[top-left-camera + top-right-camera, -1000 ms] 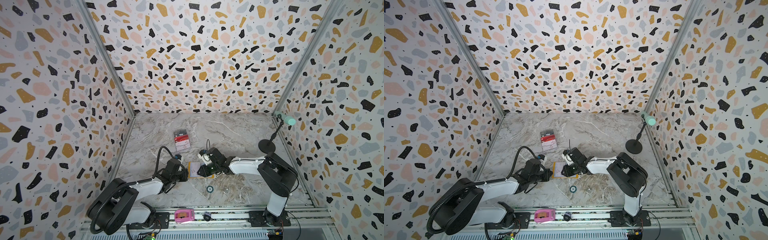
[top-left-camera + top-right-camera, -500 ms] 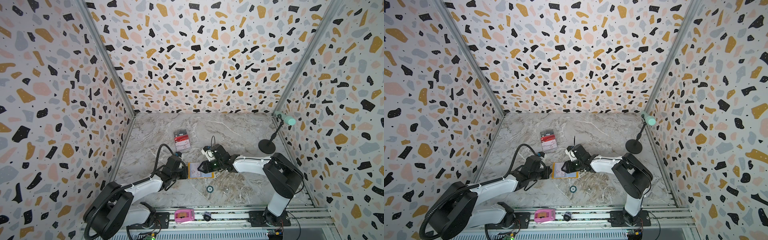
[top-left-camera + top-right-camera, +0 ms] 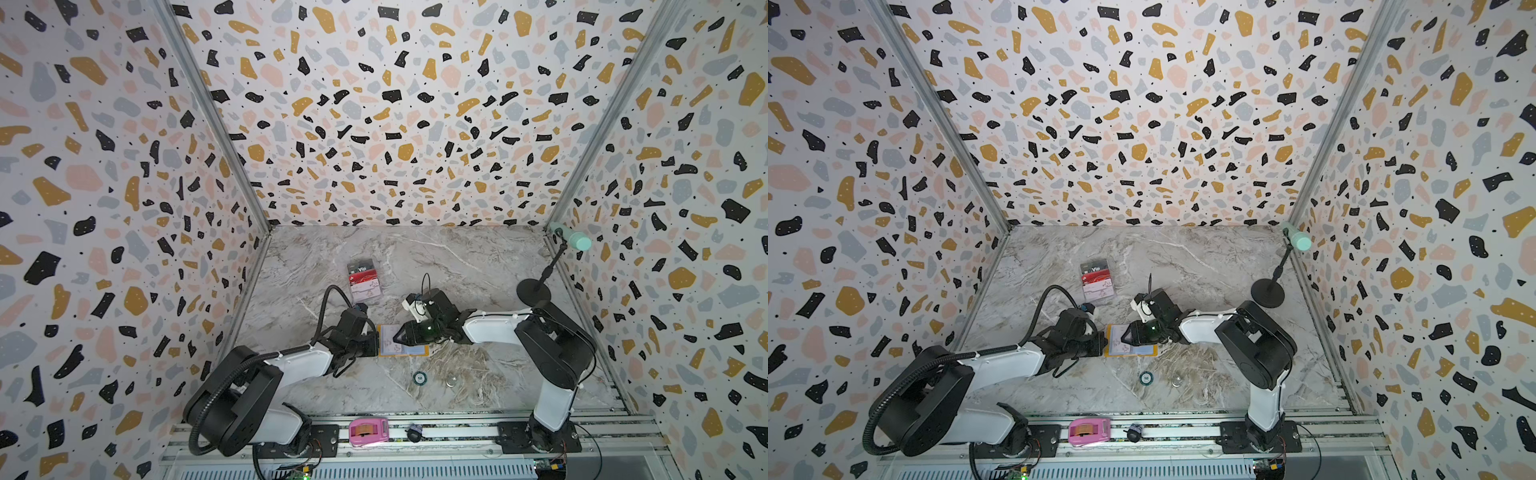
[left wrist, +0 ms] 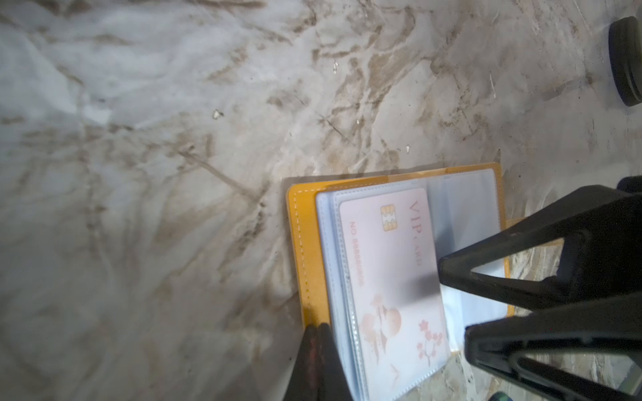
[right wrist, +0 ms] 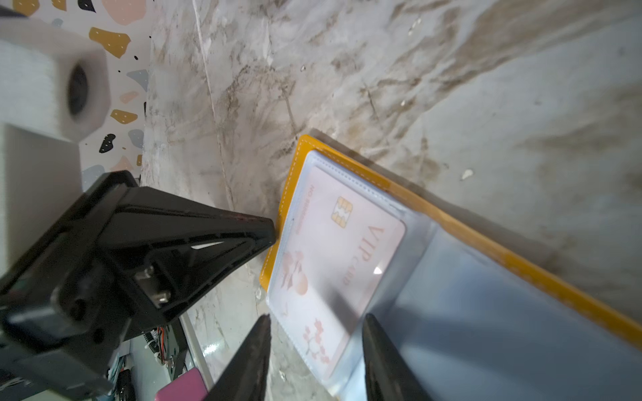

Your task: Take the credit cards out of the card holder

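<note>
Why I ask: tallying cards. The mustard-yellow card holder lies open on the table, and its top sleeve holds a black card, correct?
Not black: the open card holder has a pale pink VIP card in its top sleeve, as the left wrist view shows.

Pale pink plastic card [image 4: 389, 270], in mustard-yellow book-like card holder [image 4: 307, 250]: "VIP CARD"; "NO 8888", further digits blurred.
Black plastic card [image 3: 360, 269], in clear acrylic stand [image 3: 368, 291]: white "Vip".

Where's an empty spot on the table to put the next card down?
Free: bare marble table at the back, between the black and red credit cards and the round black stand base. Crowded: the middle, where left gripper and right gripper meet over the open mustard-yellow card holder.
</note>
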You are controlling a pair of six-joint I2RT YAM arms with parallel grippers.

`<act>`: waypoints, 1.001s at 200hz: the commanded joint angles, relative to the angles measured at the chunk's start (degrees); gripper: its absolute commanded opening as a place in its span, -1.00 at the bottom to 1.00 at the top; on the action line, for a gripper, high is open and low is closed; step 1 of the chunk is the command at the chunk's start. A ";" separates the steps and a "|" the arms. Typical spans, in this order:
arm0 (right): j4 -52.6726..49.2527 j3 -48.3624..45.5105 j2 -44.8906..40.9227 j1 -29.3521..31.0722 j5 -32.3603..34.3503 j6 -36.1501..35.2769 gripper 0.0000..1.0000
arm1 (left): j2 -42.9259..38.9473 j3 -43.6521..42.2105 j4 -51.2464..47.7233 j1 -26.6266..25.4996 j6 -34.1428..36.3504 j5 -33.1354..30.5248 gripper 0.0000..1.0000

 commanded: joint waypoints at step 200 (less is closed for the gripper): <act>-0.94 -1.51 -1.48 -0.26 5.33 0.54 -0.26 | 1.36 0.92 2.37 -0.27 2.63 2.70 -1.00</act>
